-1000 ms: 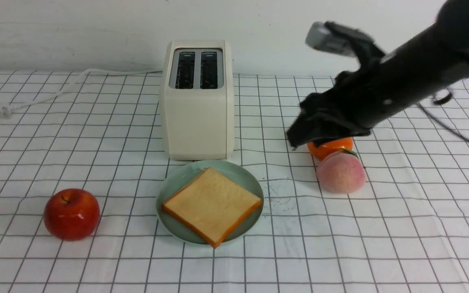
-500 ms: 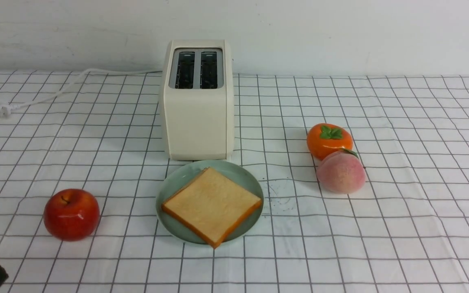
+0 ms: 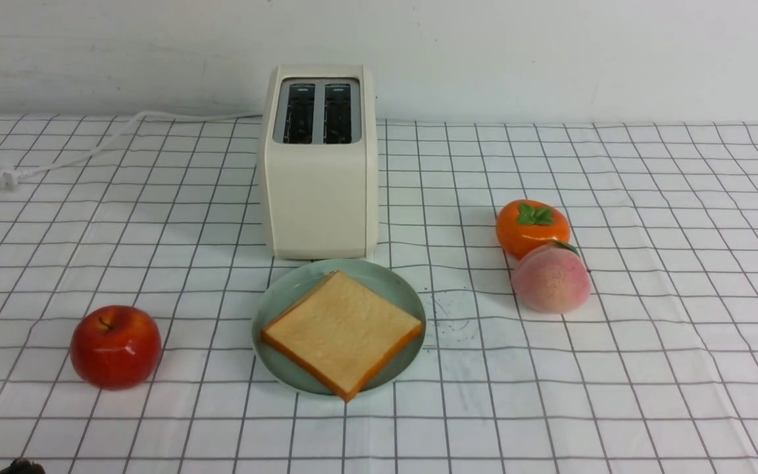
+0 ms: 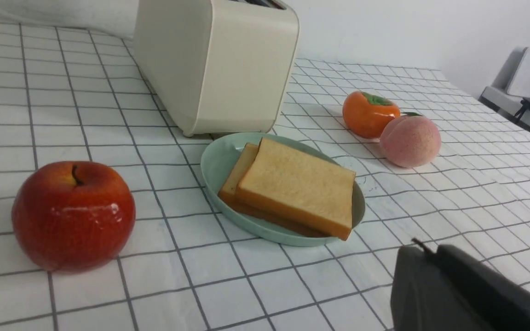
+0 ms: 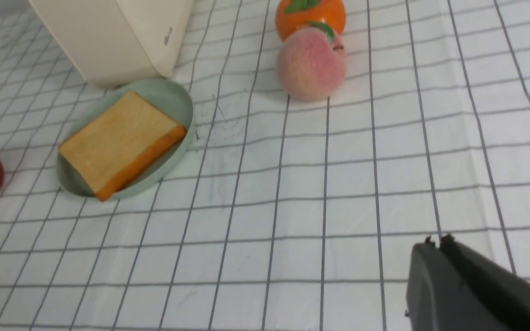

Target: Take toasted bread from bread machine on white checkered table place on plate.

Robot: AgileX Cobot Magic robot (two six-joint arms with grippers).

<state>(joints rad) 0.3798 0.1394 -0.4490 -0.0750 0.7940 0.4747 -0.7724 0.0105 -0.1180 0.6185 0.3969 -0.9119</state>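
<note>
My left hand (image 4: 423, 250) hangs over the desk (image 3: 616, 368) near its front edge, fingers pressed together with no gap and nothing between them; my right hand (image 5: 435, 246) hangs low toward the front right, its fingers likewise closed flat on each other and carrying nothing. In the front view only a dark sliver of the left arm (image 3: 20, 467) shows at the desk's front left corner. Ahead of both hands, at the middle of the desk, the plate (image 3: 280, 296) holds the toasted bread (image 3: 341, 331): two slices stacked flat, the upper one turned a little so the lower slice (image 4: 242, 168) peeks out along one side, one corner reaching over the plate's front rim. Just behind the plate, toward the back edge, stands the bread machine (image 3: 318, 171), both dark slots showing no bread from the front view, its white cord (image 3: 89, 148) trailing toward the back left corner. A red apple (image 3: 116, 345) sits toward the front left, well apart from the plate. On the right half, a peach (image 3: 550, 278) rests touching an orange persimmon (image 3: 531, 227) behind it.
</note>
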